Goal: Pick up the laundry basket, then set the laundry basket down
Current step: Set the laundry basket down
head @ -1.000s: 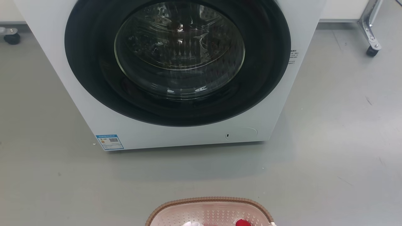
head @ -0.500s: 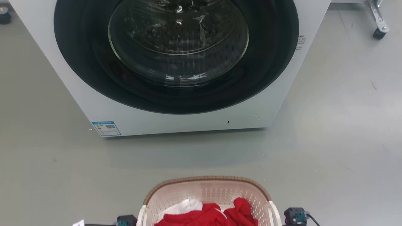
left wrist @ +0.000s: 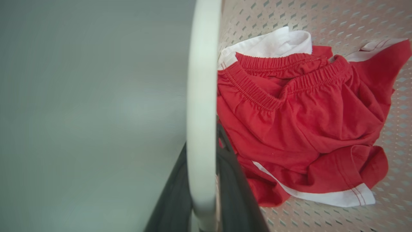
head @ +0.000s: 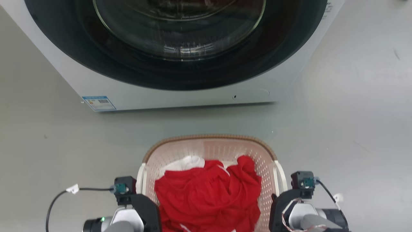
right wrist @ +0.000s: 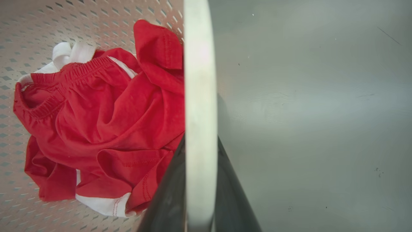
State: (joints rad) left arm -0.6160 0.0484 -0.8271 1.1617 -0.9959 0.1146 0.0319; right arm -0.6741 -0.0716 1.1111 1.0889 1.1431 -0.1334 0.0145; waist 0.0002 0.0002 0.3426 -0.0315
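Nearest, the laundry basket (head: 209, 138) lay between the two arms over a smooth grey floor (head: 354, 129), a red garment (head: 206, 196) and a white cloth (head: 183, 162) inside it. Whether it touched the floor could not be told. The left gripper (left wrist: 202, 167) was clamped on the left handle (left wrist: 201, 96), a dark finger on either side, and the right gripper (right wrist: 200, 161) gripped the right handle (right wrist: 199, 80) likewise. Beyond stood a white washer (head: 180, 96). The writing on its blue-edged label (head: 98, 103) was too small to read.

Bright even light, washer glass (head: 180, 29) glare, laundry basket handle (left wrist: 201, 96) blurred
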